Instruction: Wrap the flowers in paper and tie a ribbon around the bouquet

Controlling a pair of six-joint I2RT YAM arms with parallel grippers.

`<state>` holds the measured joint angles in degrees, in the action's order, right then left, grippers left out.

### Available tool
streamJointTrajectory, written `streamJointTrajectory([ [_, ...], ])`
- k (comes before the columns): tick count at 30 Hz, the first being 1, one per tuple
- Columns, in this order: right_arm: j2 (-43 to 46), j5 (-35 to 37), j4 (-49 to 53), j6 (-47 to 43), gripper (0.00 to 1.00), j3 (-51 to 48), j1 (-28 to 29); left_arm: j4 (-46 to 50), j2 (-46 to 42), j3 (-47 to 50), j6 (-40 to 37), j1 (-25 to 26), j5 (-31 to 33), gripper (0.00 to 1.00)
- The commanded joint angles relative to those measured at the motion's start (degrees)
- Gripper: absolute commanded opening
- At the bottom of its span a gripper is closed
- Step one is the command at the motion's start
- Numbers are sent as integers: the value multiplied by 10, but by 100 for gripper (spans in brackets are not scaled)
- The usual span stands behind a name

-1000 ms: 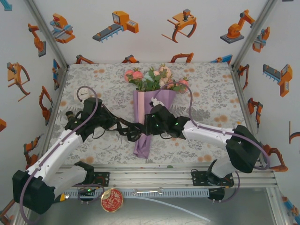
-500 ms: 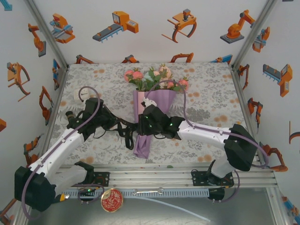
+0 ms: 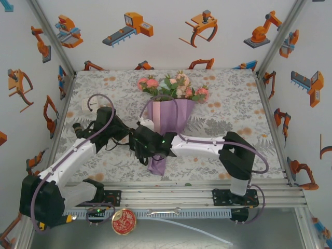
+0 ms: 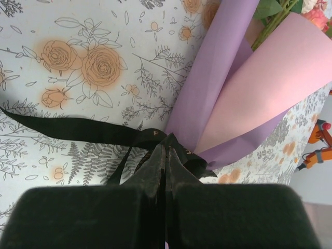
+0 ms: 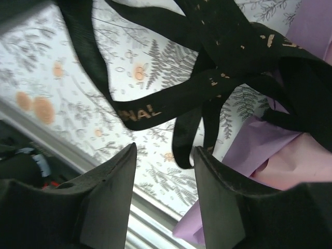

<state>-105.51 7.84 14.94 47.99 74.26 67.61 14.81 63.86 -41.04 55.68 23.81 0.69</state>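
From above, we see the bouquet (image 3: 168, 122) lying on the flowered tablecloth (image 3: 233, 104) in the middle of the table. Its flowers (image 3: 174, 88) point to the far side and the narrow end of the paper (image 3: 157, 165) points toward the arm bases. The left gripper (image 3: 129, 139) and the right gripper (image 3: 144, 148) are close together at the left side of the cone's lower half. The right arm reaches across the paper to get there.

On the left wrist camera, we see the left gripper (image 4: 165, 154) with its fingers pressed together, pinching the black ribbon (image 4: 72, 127) where it gathers at the narrow part of the cone. One tail of the ribbon runs off to the left across the cloth. The lilac outer face of the paper (image 4: 210, 83) and its pink inner face (image 4: 282, 78) fan out just beyond the fingertips.

On the right wrist camera, the right gripper (image 5: 166, 150) stands half open, holding nothing. The ribbon (image 5: 142, 111) hangs in tangled loops just beyond the tips, and one loop dips toward the gap between them. The paper (image 5: 249, 145) lies to the right, near the right finger.
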Motion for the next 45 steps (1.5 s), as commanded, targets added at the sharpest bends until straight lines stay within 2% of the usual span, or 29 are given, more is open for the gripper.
streamJointTrajectory([
  [1, -22, 31, 72, -11, 51, 31, 7, -15, 5, 13, -13, -7, 0, 0],
  [10, -54, 2, 63, -11, 53, 15, 27, -34, -3, 33, -17, -22, -22, 0],
  [13, -62, -20, 48, -16, 43, 9, 30, -35, -2, 33, -19, -23, -24, 0],
  [21, -73, -21, 63, -20, 42, 9, 30, -34, 4, 34, -24, -33, -24, 0],
  [24, -67, -10, 56, -18, 17, -2, 30, -34, 4, 37, -22, -37, -34, 0],
  [27, -43, -8, 33, -19, 0, -17, 30, -34, -2, 41, -23, -39, -37, 0],
  [31, 0, 15, 34, -34, 0, -27, 30, -35, -5, 42, -29, -41, -42, 0],
  [34, 45, 31, 52, -68, 0, -34, 30, -36, -9, 42, -64, -42, -60, 0],
  [38, 110, 71, 79, -114, 0, -50, 19, 6, -20, 45, -109, -40, -55, 0],
  [40, 129, 67, 81, -129, 0, -59, 0, 22, -34, 56, -117, -40, -55, 2],
  [45, 153, 16, 91, -166, 0, -79, -28, 29, -77, 115, -91, -29, -65, 23],
])
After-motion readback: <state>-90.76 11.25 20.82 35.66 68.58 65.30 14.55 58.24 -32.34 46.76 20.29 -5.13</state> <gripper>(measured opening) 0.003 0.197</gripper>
